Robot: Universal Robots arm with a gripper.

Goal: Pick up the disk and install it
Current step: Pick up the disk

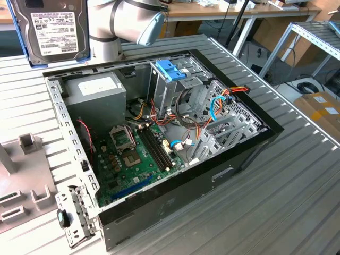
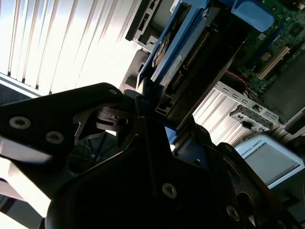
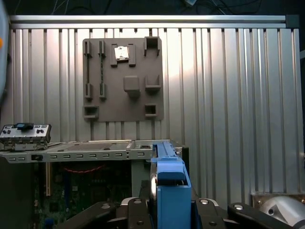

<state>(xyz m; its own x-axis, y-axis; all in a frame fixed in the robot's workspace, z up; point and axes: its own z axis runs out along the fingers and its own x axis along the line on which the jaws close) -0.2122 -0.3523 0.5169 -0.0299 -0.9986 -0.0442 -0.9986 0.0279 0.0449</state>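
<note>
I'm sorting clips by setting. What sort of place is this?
Probably a robotics lab or workshop: an opened computer case lies on a ribbed metal table, a robot arm stands by it, and workbenches stand behind.

The disk (image 1: 52,29) is dark grey with a white barcode label and blue rails. The computer case (image 1: 175,204) is black, its motherboard (image 1: 127,175) green, the drive-cage handle (image 1: 171,69) blue, the power supply (image 1: 101,101) grey with white label, the table (image 1: 287,212) ribbed silver.

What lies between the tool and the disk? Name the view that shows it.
Nothing: in the first wrist view the tool clamps straight onto the disk, touching its blue plastic edge on both sides.
</note>
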